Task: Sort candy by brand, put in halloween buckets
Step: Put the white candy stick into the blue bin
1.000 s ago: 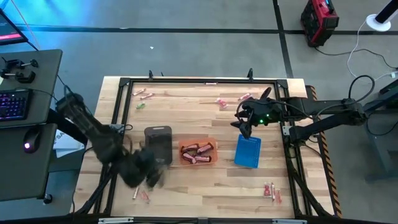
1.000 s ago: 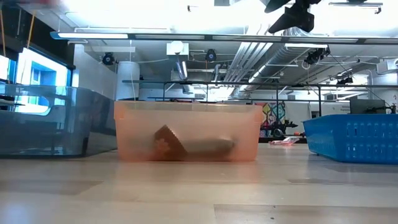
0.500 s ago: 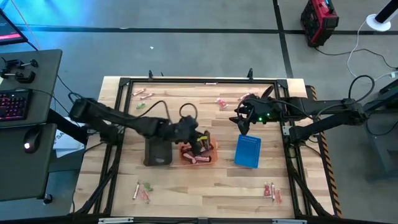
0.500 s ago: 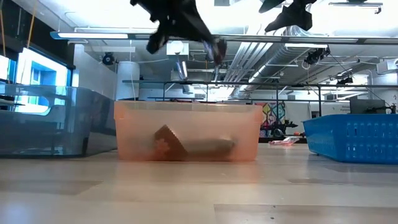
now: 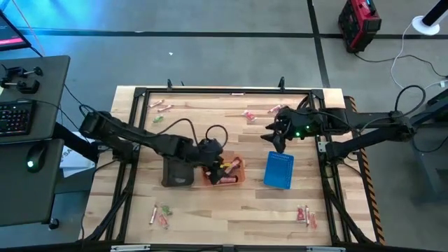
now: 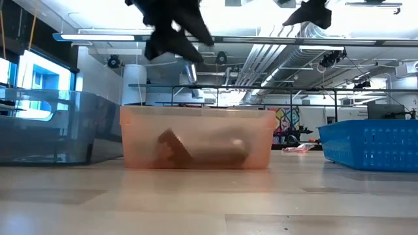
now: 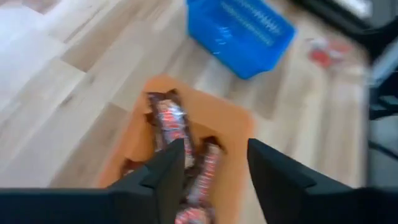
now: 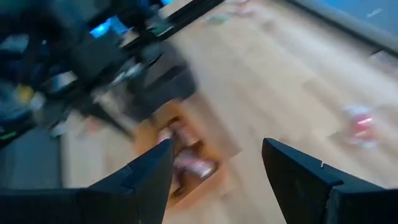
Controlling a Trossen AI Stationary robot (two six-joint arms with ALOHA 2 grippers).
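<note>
Three halloween buckets stand in a row mid-table: dark grey point(image 5: 178, 171), translucent orange point(image 5: 238, 162) and blue point(image 5: 278, 169). Reddish-brown candy bars point(image 7: 168, 118) lie in the orange one. My left gripper point(image 5: 217, 161) hovers above the orange bucket point(image 7: 239, 118), open point(image 7: 214, 149), with only the bars below showing between its fingers. My right gripper point(image 5: 271, 138) hangs open point(image 8: 216, 149) above the table, just beyond the blue bucket's far end. Loose candy lies at the far left point(image 5: 161, 105), far middle point(image 5: 248, 115), near left point(image 5: 159, 215) and near right point(image 5: 306, 215).
A dark metal frame point(image 5: 224, 92) runs around the wooden table top. In the low view the grey bucket point(image 6: 46, 127), the orange bucket point(image 6: 196, 130) and the blue bucket point(image 6: 369, 143) stand side by side, both grippers high above them point(image 6: 173, 32) point(image 6: 310, 13).
My left gripper has swung from the table's near left, beside the grey bucket, up and across to above the orange bucket, then drawn back a little toward the left. The small thing seen at its fingertips half a second ago in the low view is gone.
</note>
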